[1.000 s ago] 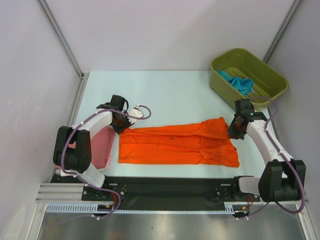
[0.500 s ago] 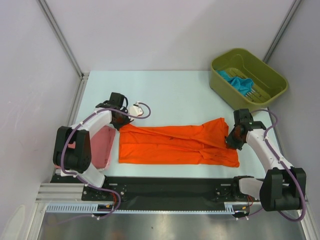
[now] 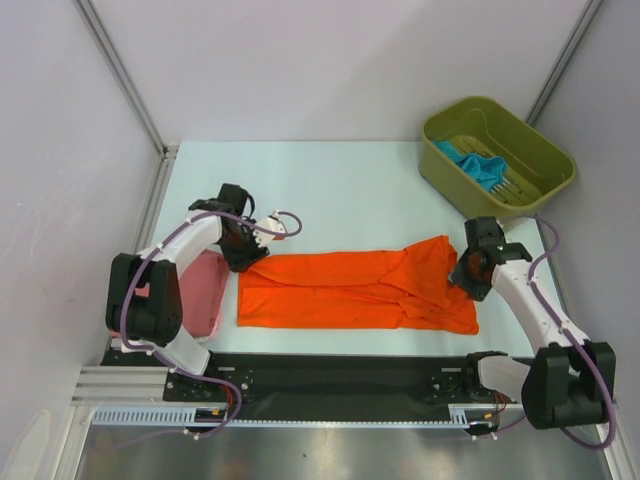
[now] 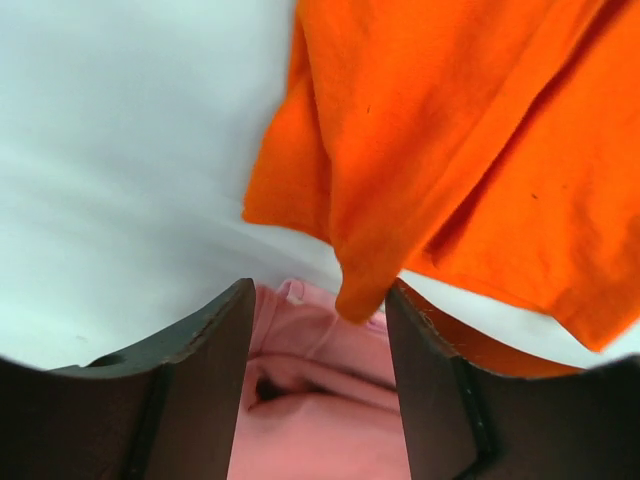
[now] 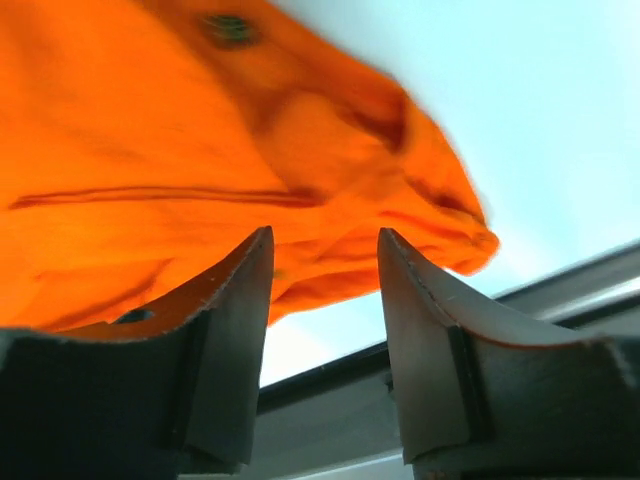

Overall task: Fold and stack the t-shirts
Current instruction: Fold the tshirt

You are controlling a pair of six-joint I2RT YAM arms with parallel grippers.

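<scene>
A bright orange t-shirt [image 3: 350, 295] lies folded lengthwise in a long band on the pale table. My left gripper [image 3: 243, 255] hovers over its left end, open. In the left wrist view the orange shirt [image 4: 480, 130] hangs one corner down beside my right finger [image 4: 430, 370], and the left gripper [image 4: 320, 290] grips nothing. A pink t-shirt [image 3: 205, 290] lies left of the orange one and shows below the jaws [image 4: 320, 400]. My right gripper [image 3: 465, 272] stands open over the orange shirt's right end [image 5: 150, 130], its jaws [image 5: 322, 240] empty. A teal-blue t-shirt [image 3: 478, 165] lies in the bin.
An olive-green bin [image 3: 548, 152] stands at the back right of the table. A black rail [image 3: 340, 370] with the arm bases runs along the near edge. Grey walls close in the left and right sides.
Both grippers were shut on the orange shirt's far edge and held it nearly in place. Now both have opened and let the cloth go; it lies flatter.
</scene>
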